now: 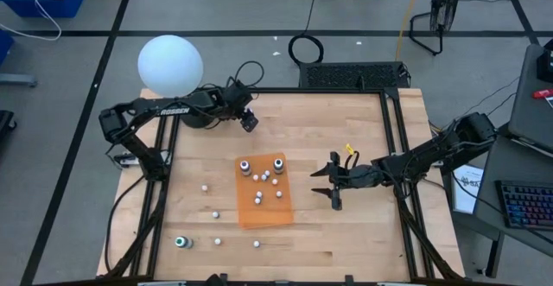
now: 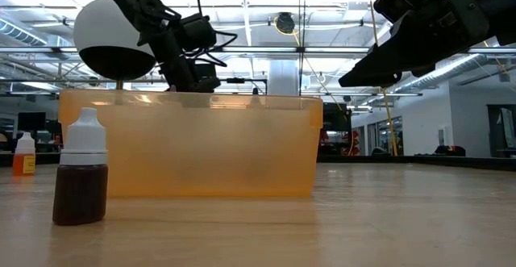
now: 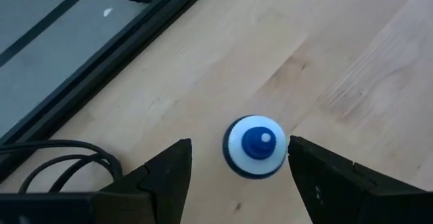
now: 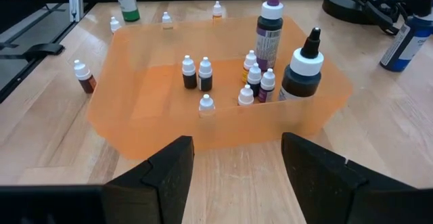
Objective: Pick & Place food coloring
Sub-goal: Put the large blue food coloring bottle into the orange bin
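The orange tray [image 1: 263, 206] lies mid-table and holds several tiny food coloring bottles [image 4: 196, 74] with white caps, standing upright. More tiny bottles stand scattered on the wood, such as one brown bottle [image 2: 81, 174] near the front and another [image 4: 83, 77] beside the tray. My left gripper [image 1: 249, 120] hovers open near the table's far edge. Its fingers stand on either side of a blue-topped bottle [image 3: 255, 146], seen from above and standing on the table. My right gripper [image 1: 328, 183] is open, level with the tray's right side and pointing at it [image 4: 233, 163].
Two larger bottles, one purple-capped [image 4: 268, 34] and one black-capped [image 4: 302, 72], stand in the tray. A green bottle [image 1: 181, 242] stands near the front left. A large white globe [image 1: 170, 65] sits at the far left corner. Black frame rails [image 1: 393, 139] border the table.
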